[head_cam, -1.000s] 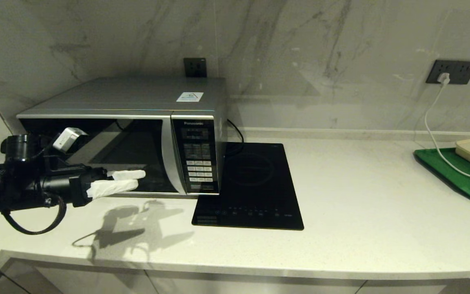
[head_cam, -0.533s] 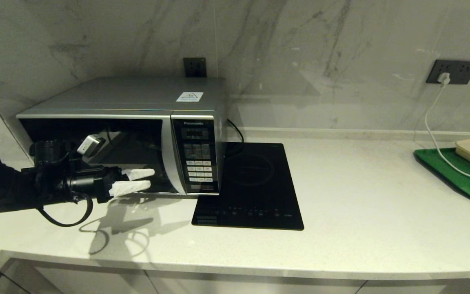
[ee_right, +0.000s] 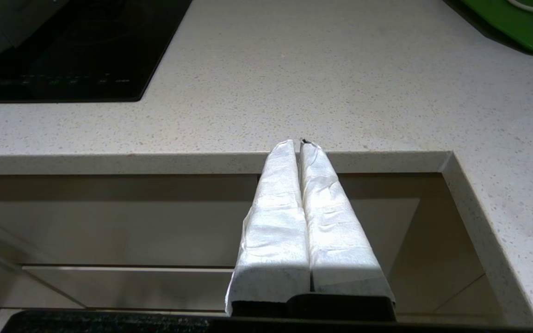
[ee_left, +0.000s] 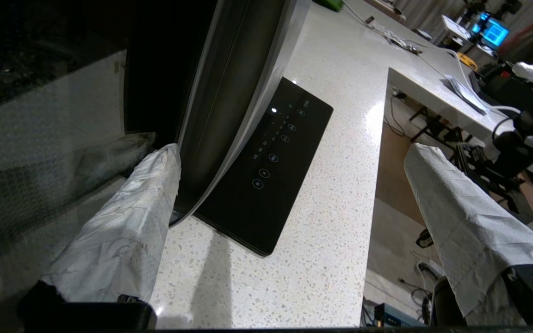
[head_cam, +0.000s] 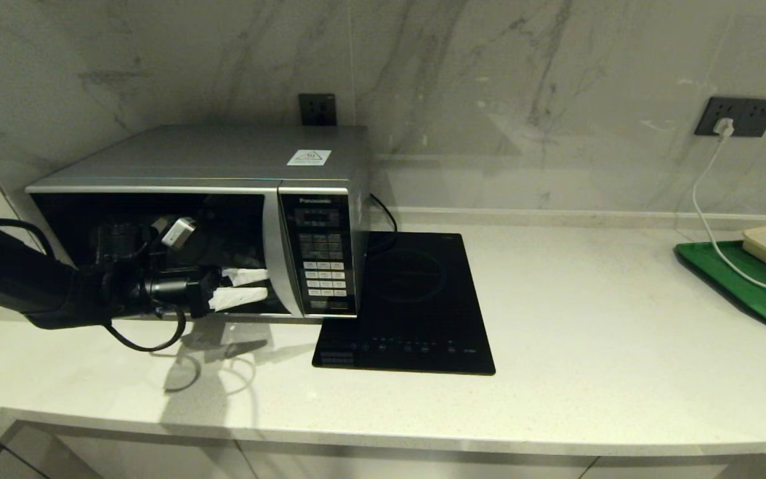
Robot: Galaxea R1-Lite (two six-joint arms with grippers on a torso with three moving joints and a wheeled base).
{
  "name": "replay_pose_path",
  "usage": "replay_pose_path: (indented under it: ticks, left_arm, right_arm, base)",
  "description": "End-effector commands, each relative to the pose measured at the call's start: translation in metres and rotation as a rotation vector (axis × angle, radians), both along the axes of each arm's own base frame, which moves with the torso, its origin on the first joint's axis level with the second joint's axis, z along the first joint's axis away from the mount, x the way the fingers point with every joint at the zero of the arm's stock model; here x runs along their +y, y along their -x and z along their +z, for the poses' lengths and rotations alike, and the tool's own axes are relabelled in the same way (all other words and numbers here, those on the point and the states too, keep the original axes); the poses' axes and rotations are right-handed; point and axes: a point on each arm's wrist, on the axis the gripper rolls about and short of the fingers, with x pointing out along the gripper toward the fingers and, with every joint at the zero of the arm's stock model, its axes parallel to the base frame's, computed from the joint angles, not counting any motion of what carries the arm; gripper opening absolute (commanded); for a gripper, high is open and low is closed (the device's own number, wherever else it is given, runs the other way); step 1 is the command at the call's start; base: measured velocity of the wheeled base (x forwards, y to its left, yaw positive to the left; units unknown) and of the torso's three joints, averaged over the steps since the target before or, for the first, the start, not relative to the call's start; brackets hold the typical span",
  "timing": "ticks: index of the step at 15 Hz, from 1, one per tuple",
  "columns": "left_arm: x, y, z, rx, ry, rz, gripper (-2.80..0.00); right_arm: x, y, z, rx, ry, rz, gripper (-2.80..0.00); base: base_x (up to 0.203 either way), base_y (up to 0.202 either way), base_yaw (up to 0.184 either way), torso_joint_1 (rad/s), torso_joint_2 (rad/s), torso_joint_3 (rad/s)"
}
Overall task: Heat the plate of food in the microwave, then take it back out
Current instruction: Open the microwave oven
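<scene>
On the pale counter, left gripper gapes wide, empty, at the microwave door's handle strip.

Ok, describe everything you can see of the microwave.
The microwave is a wide silver box, metal by its look, standing on the pale countertop against the marble wall. Its dark glass door is shut, with a curved silver handle strip beside a Panasonic button panel. A small sticker sits on top. The black induction hob lies right beside it. The left gripper, open, reaches toward the handle strip, one finger close against the door glass.
</scene>
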Motion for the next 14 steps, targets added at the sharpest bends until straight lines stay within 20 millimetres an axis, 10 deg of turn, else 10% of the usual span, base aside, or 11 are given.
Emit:
replay_pose_path:
  ticks: [1, 14]
  left_arm:
    - [-0.007, -0.010, -0.002, -0.016, 0.002, -0.026, 0.00]
    - [-0.019, -0.007, 0.007, -0.046, 0.025, -0.095, 0.00]
  right_arm:
    - [0.000, 0.000, 0.000, 0.002, 0.000, 0.000, -2.80]
    - [0.000, 0.000, 0.000, 0.002, 0.000, 0.000, -2.80]
  base:
    - [0.000, 0.000, 0.000, 0.000, 0.00, 0.000]
    - [0.000, 0.000, 0.000, 0.000, 0.00, 0.000]
